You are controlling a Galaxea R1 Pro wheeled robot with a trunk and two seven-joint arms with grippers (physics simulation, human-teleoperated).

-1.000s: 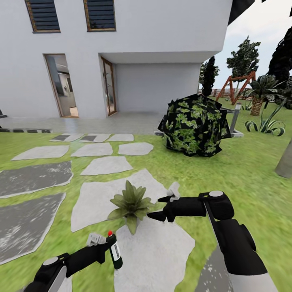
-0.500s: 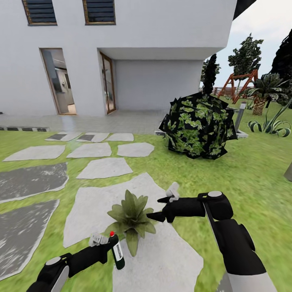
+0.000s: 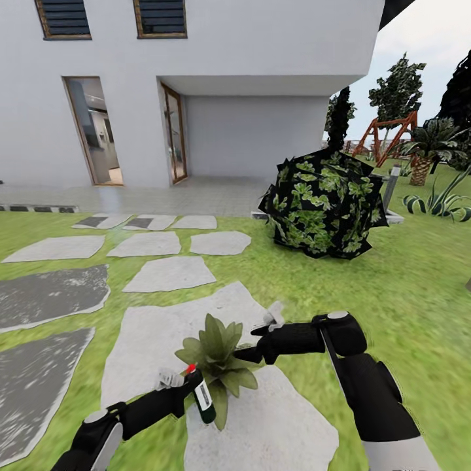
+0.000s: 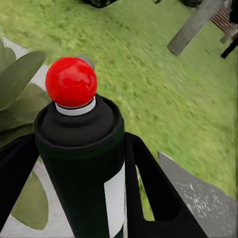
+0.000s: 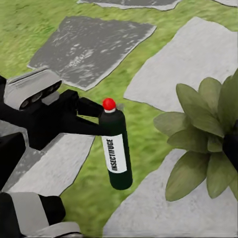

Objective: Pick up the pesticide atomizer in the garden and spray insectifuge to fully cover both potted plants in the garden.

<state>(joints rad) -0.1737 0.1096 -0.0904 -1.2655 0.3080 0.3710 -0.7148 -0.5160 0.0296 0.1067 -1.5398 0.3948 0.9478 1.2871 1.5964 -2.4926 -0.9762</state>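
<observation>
Here the left gripper [image 3: 190, 387] has its black fingers [image 4: 148, 183] clamped on the slim black pesticide atomizer with red ball tip and white "INSECTIFUGE" label [image 5: 115, 148], held upright just beside the potted plant, a low rosette of pointed green leaves [image 3: 219, 356], at the plant's 8 o'clock in the head view. The right gripper [image 3: 252, 353] reaches in at the plant's 3 o'clock; its finger state cannot be told. Likely risks: the bottle brushing the leaves, the two arms crowding together over the pale flat stepping stone [image 3: 150, 333], and spray covering only the near side of the rosette.
</observation>
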